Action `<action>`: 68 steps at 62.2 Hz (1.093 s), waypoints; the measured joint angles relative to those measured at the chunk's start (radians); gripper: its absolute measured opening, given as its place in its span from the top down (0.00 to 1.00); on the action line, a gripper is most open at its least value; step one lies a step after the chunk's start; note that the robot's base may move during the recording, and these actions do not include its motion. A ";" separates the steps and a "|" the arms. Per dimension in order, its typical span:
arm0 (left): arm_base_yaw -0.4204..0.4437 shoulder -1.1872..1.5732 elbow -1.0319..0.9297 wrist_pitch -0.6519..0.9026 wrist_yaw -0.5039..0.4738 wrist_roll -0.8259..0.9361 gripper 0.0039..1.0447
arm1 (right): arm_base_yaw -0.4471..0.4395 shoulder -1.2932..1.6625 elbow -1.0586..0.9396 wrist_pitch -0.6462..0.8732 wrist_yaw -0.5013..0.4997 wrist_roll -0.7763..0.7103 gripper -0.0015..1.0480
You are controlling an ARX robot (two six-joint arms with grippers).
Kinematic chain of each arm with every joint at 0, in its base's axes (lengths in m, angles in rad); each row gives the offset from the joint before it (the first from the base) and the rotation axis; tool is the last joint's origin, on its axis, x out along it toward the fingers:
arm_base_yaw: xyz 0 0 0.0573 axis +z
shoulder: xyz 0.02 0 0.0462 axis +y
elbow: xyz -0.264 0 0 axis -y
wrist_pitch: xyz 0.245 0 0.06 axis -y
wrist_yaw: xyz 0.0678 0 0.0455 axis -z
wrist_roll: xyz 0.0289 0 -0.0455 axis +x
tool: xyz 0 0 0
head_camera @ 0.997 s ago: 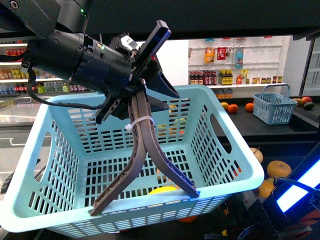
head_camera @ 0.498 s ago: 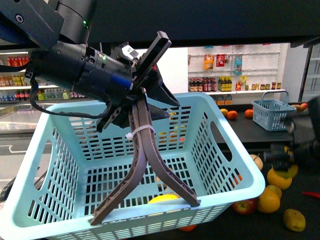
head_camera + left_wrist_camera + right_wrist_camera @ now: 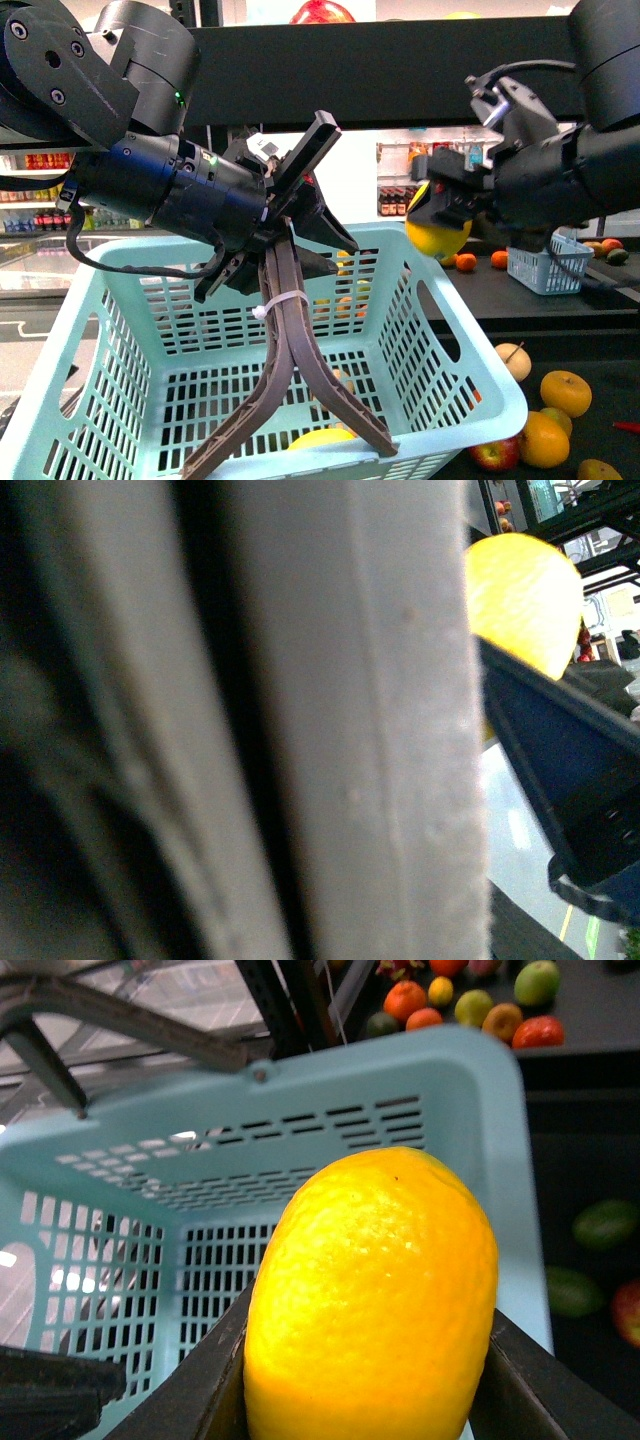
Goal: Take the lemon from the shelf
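Centrally, right gripper (image 3: pixel 440 222) pinches lemon (image 3: pixel 437 232) above basket (image 3: pixel 470 345); left gripper (image 3: pixel 290 440) clamps its handles (shop shelves behind, labels unreadable).

The lemon (image 3: pixel 437 236) is bright yellow; the slotted basket (image 3: pixel 455 330) is pale turquoise; the shelf (image 3: pixel 400 75) is black.

Legible text: none in any view. The bottles (image 3: pixel 395 200) and packets (image 3: pixel 474 152) on the white wall shelves (image 3: pixel 520 140), at about two o'clock in the front view, carry labels too small and blurred to read. A white tag (image 3: pixel 262 148) on the left arm shows no readable marking.
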 joint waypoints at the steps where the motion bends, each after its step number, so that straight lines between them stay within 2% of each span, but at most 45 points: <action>1: 0.000 0.000 0.000 0.000 0.000 0.000 0.72 | 0.003 0.002 -0.002 0.001 0.001 0.000 0.55; 29: 0.000 0.000 0.000 0.000 -0.001 0.000 0.72 | 0.060 0.104 -0.024 0.037 0.033 0.005 0.55; 30: 0.000 0.000 0.000 0.000 0.000 0.000 0.72 | 0.061 0.106 -0.024 0.037 0.032 0.004 0.54; 35: 0.000 0.000 0.000 0.000 0.000 0.000 0.72 | 0.065 0.115 -0.027 0.054 0.025 0.010 0.36; 48: 0.000 0.000 0.000 0.000 0.000 0.000 0.72 | 0.059 0.095 -0.037 0.089 0.029 0.007 0.08; 59: 0.000 0.002 0.000 0.000 -0.004 -0.002 0.72 | 0.040 0.009 -0.060 0.102 0.026 -0.020 0.07; 68: 0.000 0.002 0.000 0.000 -0.003 -0.001 0.72 | 0.019 -0.130 -0.123 0.111 0.083 -0.082 0.07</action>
